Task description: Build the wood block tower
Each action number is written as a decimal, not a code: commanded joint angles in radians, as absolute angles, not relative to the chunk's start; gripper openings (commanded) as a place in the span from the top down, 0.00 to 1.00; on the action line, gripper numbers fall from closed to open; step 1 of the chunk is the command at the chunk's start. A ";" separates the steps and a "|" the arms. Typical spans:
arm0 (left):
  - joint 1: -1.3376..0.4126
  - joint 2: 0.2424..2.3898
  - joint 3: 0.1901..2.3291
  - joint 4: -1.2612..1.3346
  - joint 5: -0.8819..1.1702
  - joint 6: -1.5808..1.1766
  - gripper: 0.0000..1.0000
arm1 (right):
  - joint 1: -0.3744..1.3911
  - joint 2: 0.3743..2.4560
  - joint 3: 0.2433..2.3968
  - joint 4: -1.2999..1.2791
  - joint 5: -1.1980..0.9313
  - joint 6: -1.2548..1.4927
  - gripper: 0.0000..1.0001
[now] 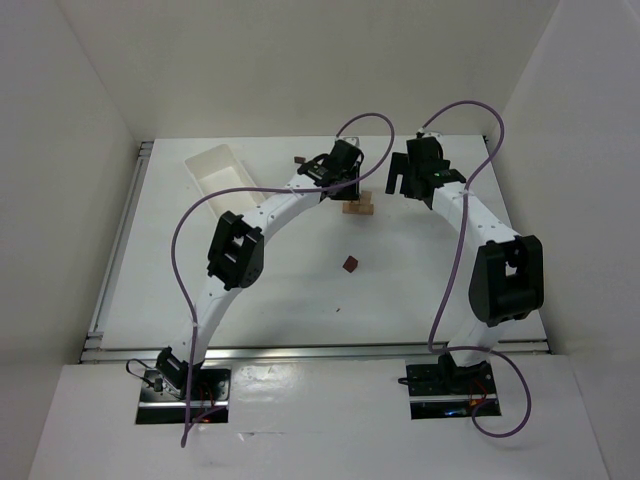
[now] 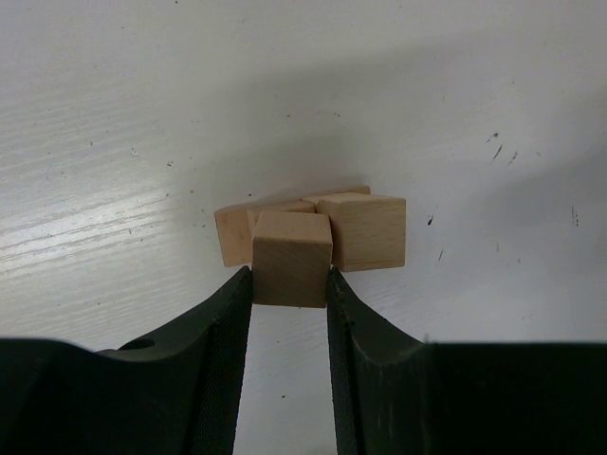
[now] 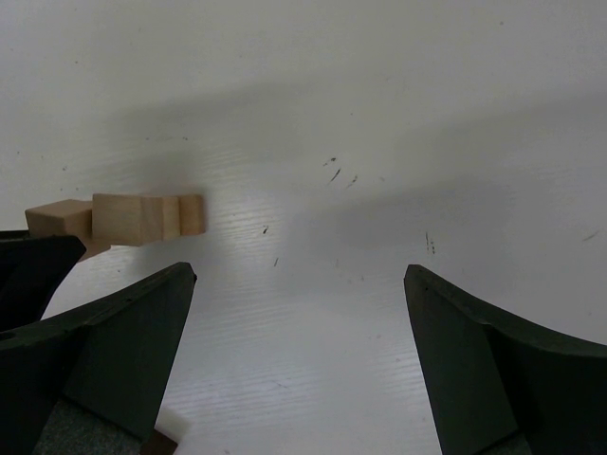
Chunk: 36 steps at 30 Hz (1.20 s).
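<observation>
Now held: left gripper (image 2: pixel 292 286), jaws partly closed on a tan wooden cube (image 2: pixel 292 258), sharp-edged and fine-grained.
Tower: low cluster of tan blocks (image 2: pixel 365 232) just behind the cube, at the table's far centre; its long axis runs left-right in the top view.
Right gripper (image 3: pixel 299 275): wide open, empty, beside the cluster.
Surface: white ribbed table (image 1: pixel 300 290), scuffed, with white walls around.
Loose: maroon block (image 1: pixel 349 264), mid-table.

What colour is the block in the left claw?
Light tan, plain wood; the block shows best in the left wrist view.
</observation>
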<state>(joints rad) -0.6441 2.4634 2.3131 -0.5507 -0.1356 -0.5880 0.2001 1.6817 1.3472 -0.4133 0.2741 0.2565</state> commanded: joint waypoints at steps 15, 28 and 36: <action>-0.658 2.457 2.350 -0.529 -0.160 -0.581 0.52 | 0.193 1.706 1.367 -0.430 0.270 0.264 0.00; -0.658 2.390 2.304 -0.520 -0.181 -0.581 0.48 | 0.193 1.706 1.376 -0.420 0.230 0.255 0.00; -0.658 2.272 2.238 -0.545 -0.215 -0.572 0.52 | 0.193 1.706 1.376 -0.385 0.178 0.235 0.00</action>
